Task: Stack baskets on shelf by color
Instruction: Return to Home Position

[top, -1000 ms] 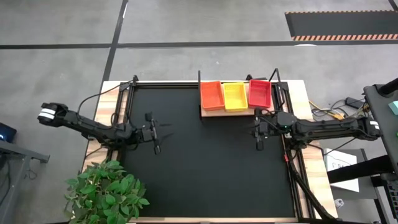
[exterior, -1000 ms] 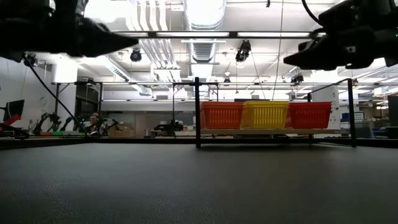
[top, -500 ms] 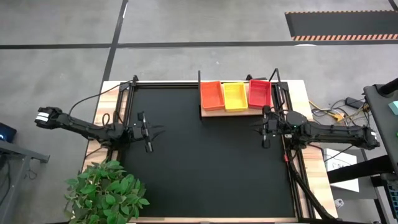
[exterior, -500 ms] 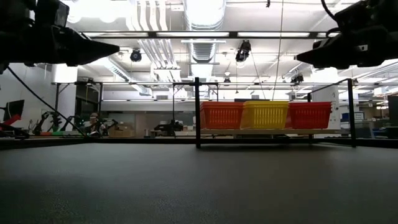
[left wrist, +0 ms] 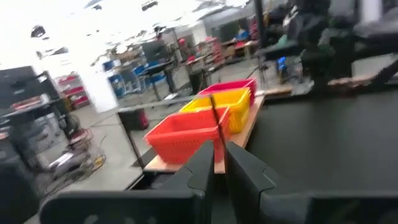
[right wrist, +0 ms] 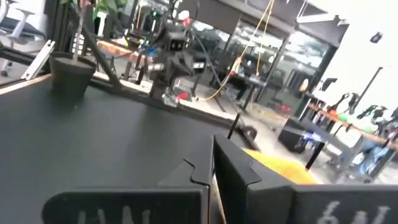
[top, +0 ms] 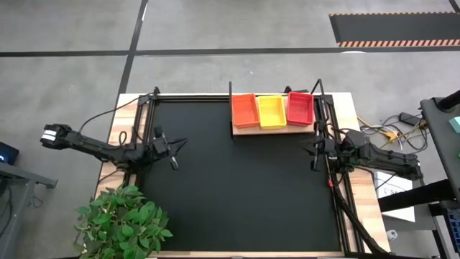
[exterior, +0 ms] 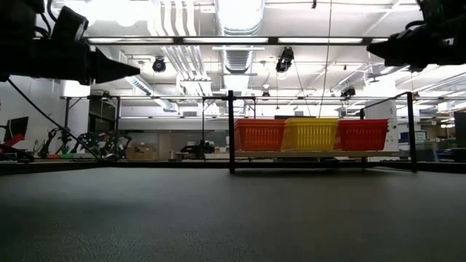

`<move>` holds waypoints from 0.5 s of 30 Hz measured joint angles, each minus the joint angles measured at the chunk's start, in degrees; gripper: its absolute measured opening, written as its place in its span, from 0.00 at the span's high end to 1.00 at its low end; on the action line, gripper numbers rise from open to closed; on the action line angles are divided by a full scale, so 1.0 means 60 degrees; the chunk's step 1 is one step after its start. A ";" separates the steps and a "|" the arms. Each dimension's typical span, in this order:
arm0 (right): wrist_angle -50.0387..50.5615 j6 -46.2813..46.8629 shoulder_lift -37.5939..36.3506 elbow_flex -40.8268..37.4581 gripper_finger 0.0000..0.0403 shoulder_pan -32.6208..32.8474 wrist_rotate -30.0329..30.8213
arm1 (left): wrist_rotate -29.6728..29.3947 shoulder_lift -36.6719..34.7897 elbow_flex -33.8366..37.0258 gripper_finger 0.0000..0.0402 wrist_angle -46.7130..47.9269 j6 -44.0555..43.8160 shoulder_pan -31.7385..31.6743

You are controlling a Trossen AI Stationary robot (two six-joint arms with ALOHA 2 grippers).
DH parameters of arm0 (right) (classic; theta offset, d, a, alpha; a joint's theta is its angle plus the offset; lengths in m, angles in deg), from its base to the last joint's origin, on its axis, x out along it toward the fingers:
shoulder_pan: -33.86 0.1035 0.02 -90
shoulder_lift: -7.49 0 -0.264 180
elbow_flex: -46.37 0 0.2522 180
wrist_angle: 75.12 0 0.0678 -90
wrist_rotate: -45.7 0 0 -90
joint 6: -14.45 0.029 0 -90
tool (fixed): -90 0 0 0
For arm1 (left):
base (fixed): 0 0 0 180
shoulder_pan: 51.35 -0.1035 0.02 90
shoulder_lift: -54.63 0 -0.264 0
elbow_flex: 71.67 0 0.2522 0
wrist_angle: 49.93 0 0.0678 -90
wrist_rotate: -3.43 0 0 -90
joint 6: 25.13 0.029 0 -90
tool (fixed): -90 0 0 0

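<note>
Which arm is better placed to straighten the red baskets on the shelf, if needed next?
Probably the right. The right pincer hangs near the shelf end holding the red baskets, while the left pincer is across the black mat at its left edge, much farther away.

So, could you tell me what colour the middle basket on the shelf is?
The middle basket is yellow; the high view shows it best.

No legible text, labels or numbers anywhere.
</note>
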 joint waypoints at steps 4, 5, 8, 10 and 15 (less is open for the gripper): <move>-0.0190 -0.0135 -0.0059 0.0019 0.98 -0.0001 0.0043 | -0.0211 0.0425 0.0007 0.95 -0.0040 0.0009 0.0003; -0.0209 -0.0046 -0.0075 0.0021 0.98 -0.0001 0.0050 | -0.0210 0.0548 0.0007 0.95 -0.0039 0.0009 0.0005; -0.0229 0.0586 -0.0038 0.0021 0.98 -0.0001 0.0155 | -0.0211 0.0906 0.0007 0.95 -0.0024 0.0009 0.0003; -0.0205 0.0881 0.0104 0.0021 0.98 -0.0001 0.0161 | -0.0214 0.1188 0.0011 0.95 -0.0041 0.0009 0.0003; -0.0110 0.2089 0.0404 0.0013 0.98 0.0003 0.0159 | -0.0214 0.1910 -0.0018 0.95 -0.0015 0.0009 0.0003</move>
